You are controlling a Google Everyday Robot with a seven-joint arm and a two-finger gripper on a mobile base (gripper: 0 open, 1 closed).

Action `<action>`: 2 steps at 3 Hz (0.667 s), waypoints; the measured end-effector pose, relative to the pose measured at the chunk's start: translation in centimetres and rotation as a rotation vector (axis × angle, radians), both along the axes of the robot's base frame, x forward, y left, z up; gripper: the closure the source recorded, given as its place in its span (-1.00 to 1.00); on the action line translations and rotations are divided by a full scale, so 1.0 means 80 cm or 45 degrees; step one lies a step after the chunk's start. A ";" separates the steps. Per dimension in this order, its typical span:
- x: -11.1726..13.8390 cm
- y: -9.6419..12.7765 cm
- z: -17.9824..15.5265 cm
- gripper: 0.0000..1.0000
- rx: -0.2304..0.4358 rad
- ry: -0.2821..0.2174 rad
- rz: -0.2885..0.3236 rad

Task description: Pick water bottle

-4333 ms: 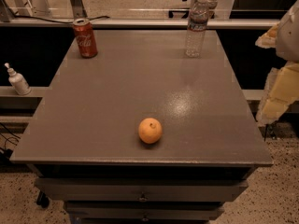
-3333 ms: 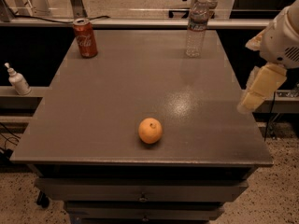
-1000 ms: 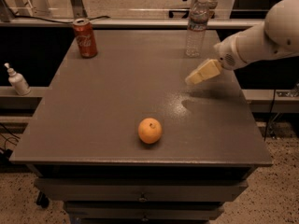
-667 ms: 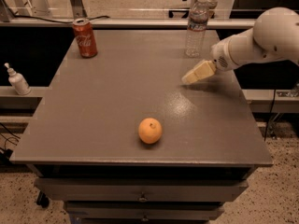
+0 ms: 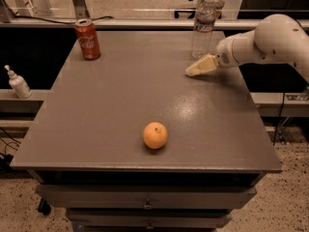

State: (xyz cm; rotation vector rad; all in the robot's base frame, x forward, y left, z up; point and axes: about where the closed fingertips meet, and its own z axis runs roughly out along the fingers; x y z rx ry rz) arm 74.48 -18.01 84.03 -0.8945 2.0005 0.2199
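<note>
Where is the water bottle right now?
Camera view: the tall clear plastic water bottle stands at the grey table's far edge, right of centre; the cream pincer is just in front of it.

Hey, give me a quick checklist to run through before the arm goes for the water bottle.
1. Target: water bottle upright near the table far edge: ok.
2. Approach: end effector low over the table, just in front of the bottle: ok.
3. Grasp: end effector around the bottle: not ok.
4. Clearance: soda can and orange well away from the bottle: ok.
5. Bottle's fill level: cannot tell.
</note>
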 end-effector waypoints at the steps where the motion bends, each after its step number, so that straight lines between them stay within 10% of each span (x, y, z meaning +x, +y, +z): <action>1: 0.025 -0.024 0.016 -1.00 0.111 -0.068 -0.078; 2: 0.046 -0.046 0.037 -1.00 0.269 -0.133 -0.148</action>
